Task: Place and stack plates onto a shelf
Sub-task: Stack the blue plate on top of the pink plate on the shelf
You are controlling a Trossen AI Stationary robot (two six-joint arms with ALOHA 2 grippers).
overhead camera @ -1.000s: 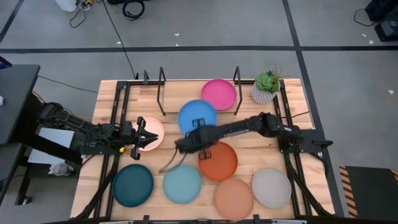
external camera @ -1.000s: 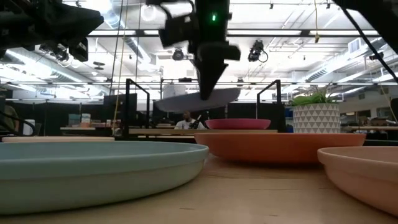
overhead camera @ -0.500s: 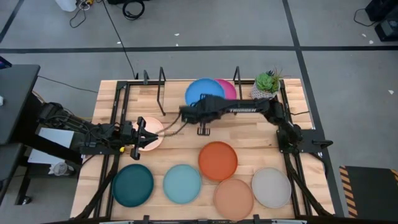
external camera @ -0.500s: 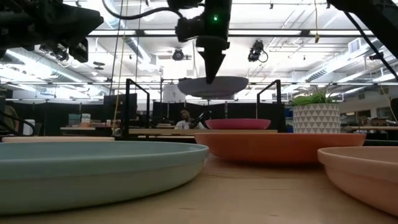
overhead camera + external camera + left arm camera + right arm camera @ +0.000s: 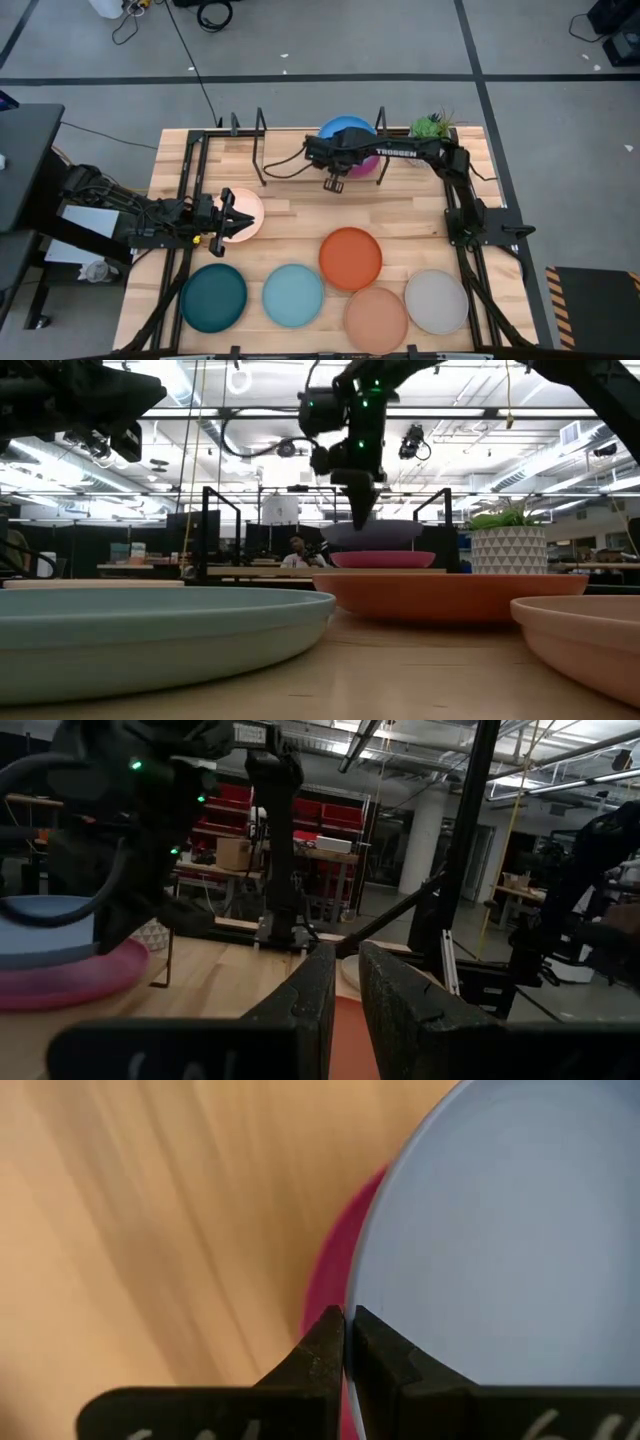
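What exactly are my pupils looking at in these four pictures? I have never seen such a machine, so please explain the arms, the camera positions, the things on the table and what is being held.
Two dark robot arms work at a wooden table. One picture looks straight down from above, one looks level across the tabletop, and one comes from each arm's wrist.

The right gripper pinches the rim of a blue plate, holding it over a magenta plate on the shelf. The left gripper, slightly open and empty, waits over a cream-pink plate.

Along the near side lie five more plates: dark teal, light blue, orange, peach and grey. A small potted plant stands in a corner.
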